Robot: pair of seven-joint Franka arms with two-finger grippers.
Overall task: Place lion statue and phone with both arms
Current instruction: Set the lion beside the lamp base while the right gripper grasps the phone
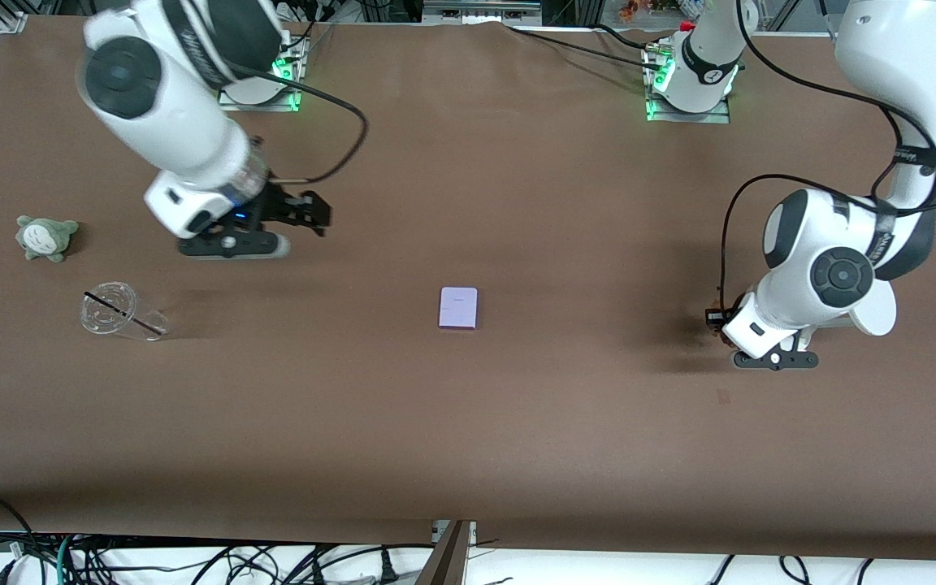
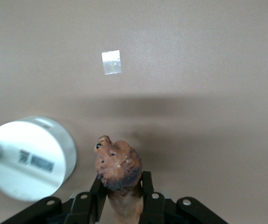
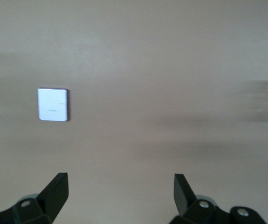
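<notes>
The phone is a pale lavender rectangle lying flat in the middle of the table. It also shows in the right wrist view. My left gripper is shut on the lion statue, a brown-orange figurine whose head sticks out past the fingers. In the front view this gripper is low over the table toward the left arm's end, and the statue is mostly hidden there. My right gripper is open and empty above the table toward the right arm's end, its fingers wide apart.
A white round stand stands right beside the left gripper, partly hidden by the arm in the front view. A grey-green plush toy and a clear cup on its side with a dark straw lie at the right arm's end.
</notes>
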